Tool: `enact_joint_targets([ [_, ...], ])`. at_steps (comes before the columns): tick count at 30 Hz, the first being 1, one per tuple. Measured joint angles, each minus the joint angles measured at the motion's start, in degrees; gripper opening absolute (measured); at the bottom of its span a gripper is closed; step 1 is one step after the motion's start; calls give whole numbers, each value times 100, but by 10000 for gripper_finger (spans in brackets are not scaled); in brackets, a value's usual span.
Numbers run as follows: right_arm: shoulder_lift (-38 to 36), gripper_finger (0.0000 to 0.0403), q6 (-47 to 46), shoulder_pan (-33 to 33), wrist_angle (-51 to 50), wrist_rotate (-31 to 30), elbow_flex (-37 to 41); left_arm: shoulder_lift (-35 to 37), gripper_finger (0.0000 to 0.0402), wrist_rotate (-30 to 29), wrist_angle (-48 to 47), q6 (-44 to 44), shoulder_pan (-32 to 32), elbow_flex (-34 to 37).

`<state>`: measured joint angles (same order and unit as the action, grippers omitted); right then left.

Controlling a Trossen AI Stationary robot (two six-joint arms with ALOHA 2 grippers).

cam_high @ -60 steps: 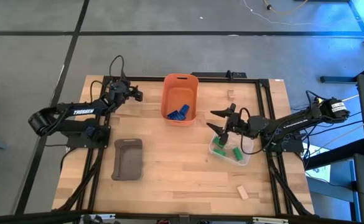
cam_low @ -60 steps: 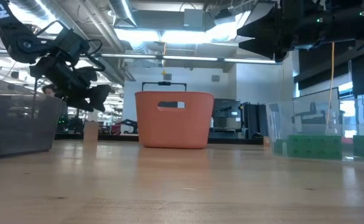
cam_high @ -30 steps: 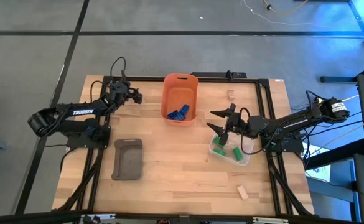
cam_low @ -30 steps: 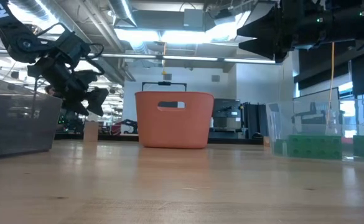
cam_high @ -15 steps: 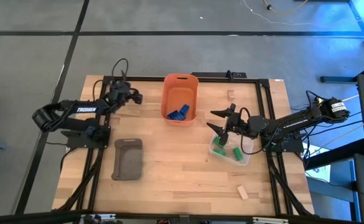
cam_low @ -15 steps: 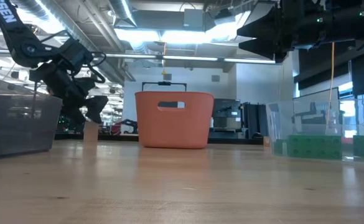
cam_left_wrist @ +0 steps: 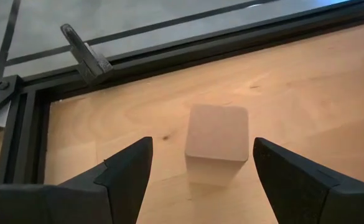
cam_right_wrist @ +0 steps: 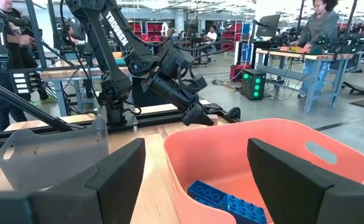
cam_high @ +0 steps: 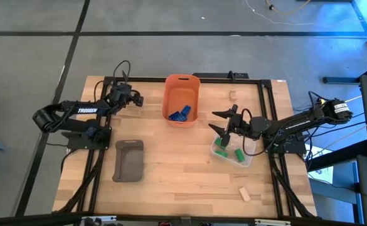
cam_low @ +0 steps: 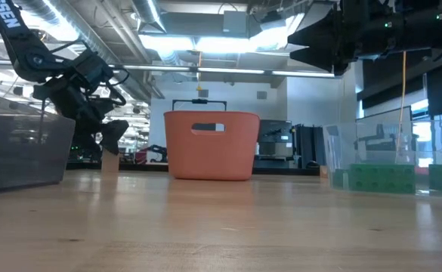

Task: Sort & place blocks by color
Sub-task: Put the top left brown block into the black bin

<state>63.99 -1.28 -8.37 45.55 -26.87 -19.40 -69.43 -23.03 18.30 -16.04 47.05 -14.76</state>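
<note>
A tan block (cam_left_wrist: pixel 218 138) rests flat on the wood near the table's far left corner; in the low view the same tan block (cam_low: pixel 109 159) shows below my left gripper (cam_low: pixel 109 134). My left gripper (cam_left_wrist: pixel 201 144) is open and hangs just over the block, a finger on either side, touching nothing. My right gripper (cam_high: pixel 219 120) is open and waits over the clear bin (cam_high: pixel 246 161) that holds green blocks (cam_high: pixel 221 150). Blue blocks (cam_high: pixel 179 114) lie in the orange bin (cam_high: pixel 182 80). Two more tan blocks lie apart: one (cam_high: pixel 233 95) at the far right, one (cam_high: pixel 244 194) at the near right.
A grey tray (cam_high: pixel 128 160) lies near the left side. The table's black frame rail (cam_left_wrist: pixel 169 53) and a metal clamp (cam_left_wrist: pixel 85 50) run just beyond the tan block. People stand at benches in the room behind (cam_right_wrist: pixel 318 31).
My left gripper has come down toward the tan block near the far left corner, staying open. The right arm and all blocks have kept still.
</note>
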Motion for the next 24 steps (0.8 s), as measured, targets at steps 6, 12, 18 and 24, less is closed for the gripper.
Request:
enact_joint_targets([
  [6,0,284,-4,1,0,2,0,0,271,-1,-46,-73,0,0],
  [12,0,284,-9,1,0,2,0,0,271,-40,-239,-200,-133,0],
  [18,0,284,-10,1,-1,2,0,0,271,-428,-242,-296,-405,0],
  [24,0,284,-4,1,1,2,0,0,271,-506,-242,-315,-450,0],
])
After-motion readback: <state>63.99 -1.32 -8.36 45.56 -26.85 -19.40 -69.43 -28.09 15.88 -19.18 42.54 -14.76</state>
